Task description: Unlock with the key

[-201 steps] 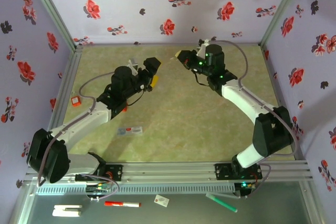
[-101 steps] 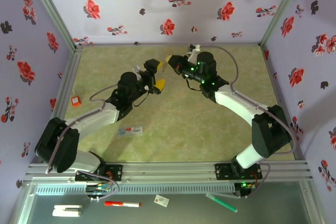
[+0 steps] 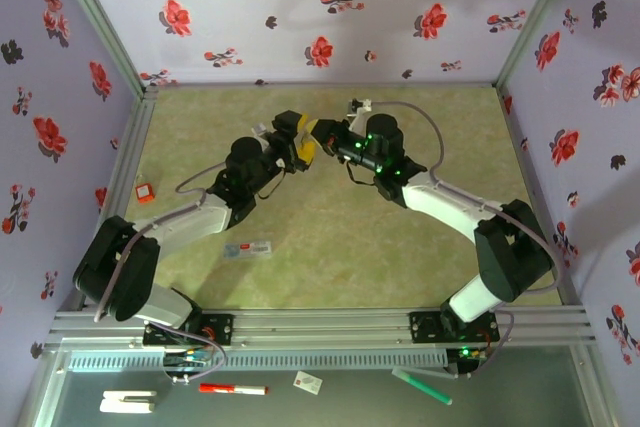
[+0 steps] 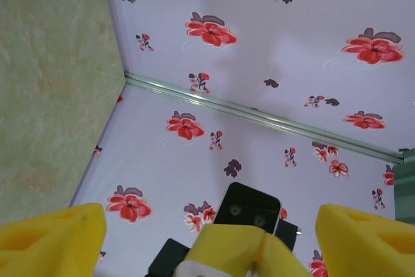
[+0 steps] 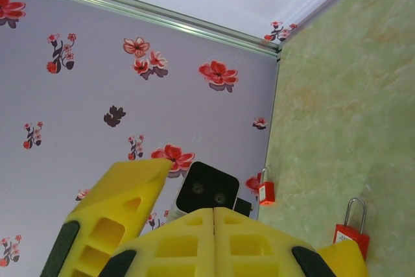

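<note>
Flanking R end effector (image 4: 249, 251): L fingers (image 4: 52, 238)

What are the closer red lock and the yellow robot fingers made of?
Red padlock: probably plastic body, smooth red; its thin loop gleams silvery like metal. Yellow fingers: likely hard matte plastic, with moulded triangle and square pockets.
</note>
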Controlling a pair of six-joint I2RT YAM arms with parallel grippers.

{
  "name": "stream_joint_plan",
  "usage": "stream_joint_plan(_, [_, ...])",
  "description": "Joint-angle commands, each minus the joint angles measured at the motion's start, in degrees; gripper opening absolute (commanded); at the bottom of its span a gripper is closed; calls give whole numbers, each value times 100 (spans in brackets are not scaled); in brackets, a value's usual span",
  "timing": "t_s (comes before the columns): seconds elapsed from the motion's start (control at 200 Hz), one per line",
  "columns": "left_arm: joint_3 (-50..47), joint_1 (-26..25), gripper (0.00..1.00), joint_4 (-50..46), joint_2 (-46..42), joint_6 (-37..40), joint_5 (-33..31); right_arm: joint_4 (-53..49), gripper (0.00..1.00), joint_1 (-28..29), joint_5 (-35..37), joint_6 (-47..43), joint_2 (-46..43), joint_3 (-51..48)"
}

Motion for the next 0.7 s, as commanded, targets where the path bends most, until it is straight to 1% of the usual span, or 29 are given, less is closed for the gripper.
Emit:
stream_joint_plan(0.0, [28,88,75,170,-151,99,-129,152,0,38,73,24,-189,-183])
stream_joint_plan(0.085, [30,111,68,171,-181,114,-130,210,0,34,74,28,-223,-291])
stream_joint_plan(0.25, [2,157,61,-32,-286,228,-110,275,0,41,44,-27,-303,-378])
stream_joint_plan(0.465, [-7,206,44,-272,-405,421,-107,204,0,33,12,-141,-317,-392])
stream_joint_plan(0.695, [-114,288,33,-489,-558,544,-98,132,0,33,-11,-215,-317,-364])
